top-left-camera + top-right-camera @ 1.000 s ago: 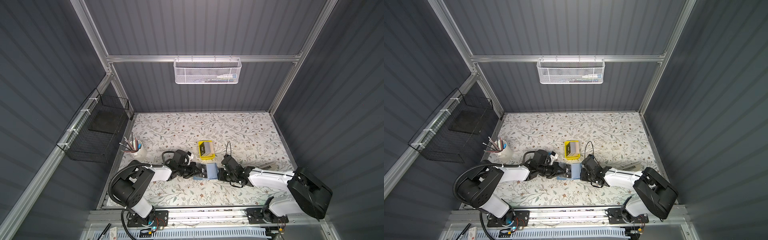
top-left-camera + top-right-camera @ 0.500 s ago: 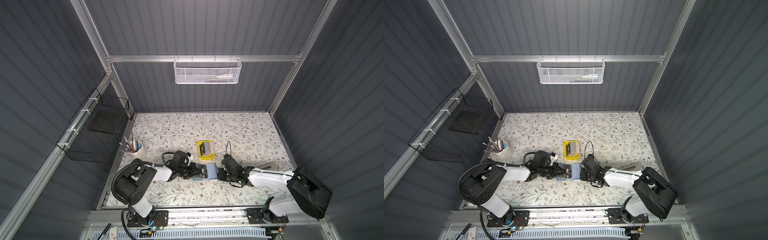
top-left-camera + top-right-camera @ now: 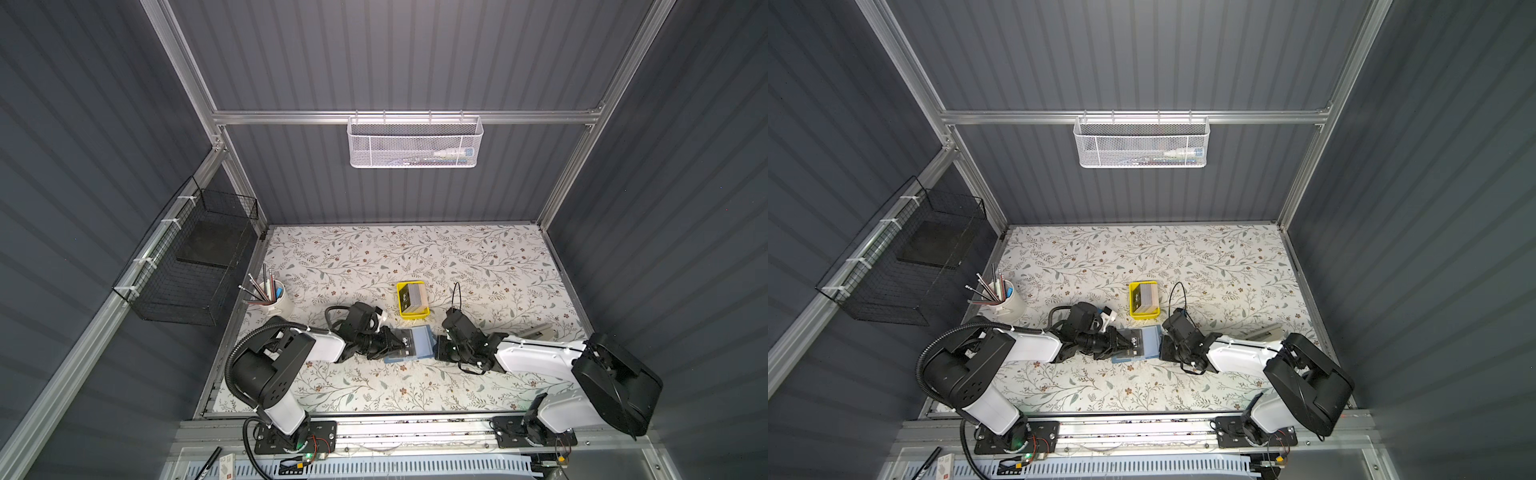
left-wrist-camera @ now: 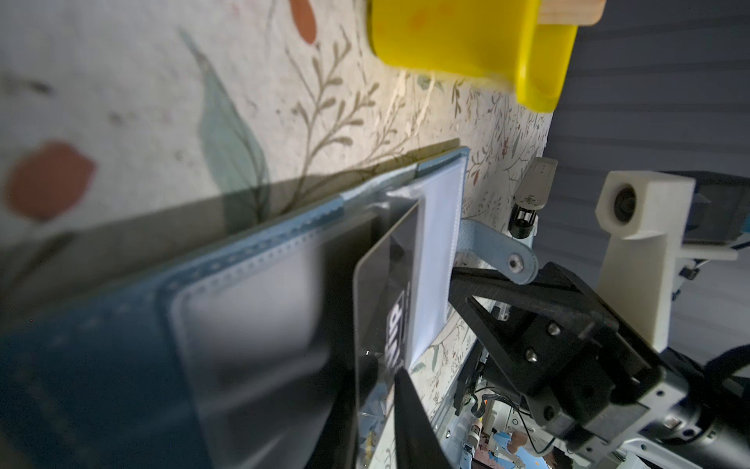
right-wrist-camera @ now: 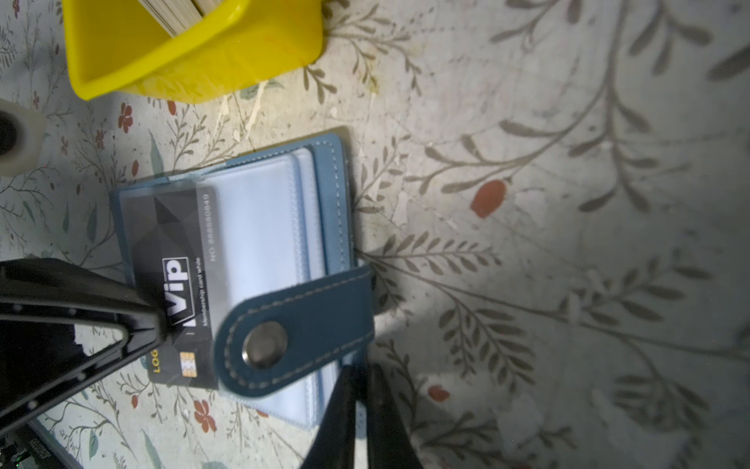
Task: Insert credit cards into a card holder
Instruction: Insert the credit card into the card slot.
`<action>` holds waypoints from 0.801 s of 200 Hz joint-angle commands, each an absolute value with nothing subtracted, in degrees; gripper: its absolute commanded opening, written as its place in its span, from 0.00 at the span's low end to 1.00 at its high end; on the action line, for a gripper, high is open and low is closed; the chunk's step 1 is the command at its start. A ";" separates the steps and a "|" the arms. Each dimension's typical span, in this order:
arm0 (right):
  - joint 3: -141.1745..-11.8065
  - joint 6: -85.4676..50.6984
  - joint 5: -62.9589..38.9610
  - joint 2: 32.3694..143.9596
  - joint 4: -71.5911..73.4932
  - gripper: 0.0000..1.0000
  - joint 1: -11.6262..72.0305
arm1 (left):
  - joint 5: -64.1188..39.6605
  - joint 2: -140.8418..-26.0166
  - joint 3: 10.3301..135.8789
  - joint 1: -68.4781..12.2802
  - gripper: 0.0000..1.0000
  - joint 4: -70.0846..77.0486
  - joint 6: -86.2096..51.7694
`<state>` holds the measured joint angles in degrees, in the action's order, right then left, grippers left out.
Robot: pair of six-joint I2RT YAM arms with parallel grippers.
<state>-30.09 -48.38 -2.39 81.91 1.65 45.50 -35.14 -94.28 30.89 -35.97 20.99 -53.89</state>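
- Right at the tips of the left tool (image 3: 388, 341) is a black VIP credit card (image 5: 174, 284). Its far long edge looks slipped under a clear sleeve (image 5: 259, 211), and the rest is outside. One finger lies against the card's near side. I cannot tell whether the jaws pinch it or stand just off it.
- Under the card, the blue card holder (image 5: 329, 195) lies open and flat on the tabletop (image 5: 527, 211), between the two tools.
- I judge the card light, stiff and slick. It is best taken by the strip nearest the left tool and pushed level, in line with the sleeve mouth. If it tilts, it could skate over the plastic.
- The sleeves look soft and floppy, so the mouth may buckle. The holder itself seems light enough to slide unless it is pinned.
- Across the holder, the right tool (image 5: 361, 373) has its jaws narrow. They seem to nip the holder's far edge and steady it.
- The snap strap (image 5: 296, 325) curls up over the pages beside the right tool, and its metal stud ends just beside the card.
- Beyond both tools stands the yellow tray (image 5: 195, 61) with the spare cards (image 5: 174, 12) on edge inside it.
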 commanded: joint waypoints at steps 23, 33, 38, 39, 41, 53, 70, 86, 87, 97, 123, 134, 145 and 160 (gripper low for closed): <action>-30.47 -47.80 -2.57 82.77 0.59 0.11 45.44 | -29.97 -91.62 33.26 -36.20 0.26 8.43 -49.69; -30.50 -47.81 -2.56 82.96 0.60 0.11 45.48 | -29.22 -91.33 33.63 -36.21 0.27 6.70 -49.20; -30.58 -47.81 -2.63 82.97 0.61 0.11 45.51 | -28.83 -91.19 33.75 -36.20 0.28 5.84 -49.00; -30.54 -47.77 -2.64 82.97 0.61 0.11 45.52 | -28.74 -91.17 33.75 -36.20 0.28 5.69 -49.02; -30.51 -47.71 -2.64 82.97 0.59 0.11 45.48 | -28.63 -91.08 33.84 -36.19 0.28 5.44 -48.97; -30.55 -47.70 -2.64 82.97 0.63 0.11 45.44 | -27.62 -90.60 34.15 -36.21 0.29 3.70 -48.48; -30.55 -47.72 -2.57 82.99 0.61 0.11 45.45 | -26.08 -89.72 34.55 -36.21 0.29 1.37 -47.98; -30.54 -47.64 -2.57 83.05 0.74 0.11 45.49 | -25.27 -89.17 35.04 -36.19 0.30 0.01 -47.59; -30.52 -47.64 -2.56 83.10 0.72 0.11 45.46 | -25.25 -89.14 35.05 -36.20 0.29 0.00 -47.57; -30.54 -47.55 -2.67 83.12 0.87 0.11 45.46 | -25.14 -89.17 35.24 -36.19 0.29 -0.30 -47.55; -30.32 -47.46 -2.72 83.06 1.09 0.11 45.46 | -25.33 -90.03 35.86 -36.61 0.28 0.40 -47.72; -30.30 -47.43 -2.72 83.05 1.20 0.11 45.44 | -25.96 -90.34 35.93 -36.86 0.27 1.78 -47.98; -30.24 -47.37 -2.81 83.12 1.31 0.11 45.48 | -26.28 -90.75 36.10 -37.17 0.27 2.83 -48.25; -30.23 -47.37 -2.78 83.06 1.32 0.11 45.44 | -26.55 -91.43 36.52 -37.51 0.27 3.09 -48.34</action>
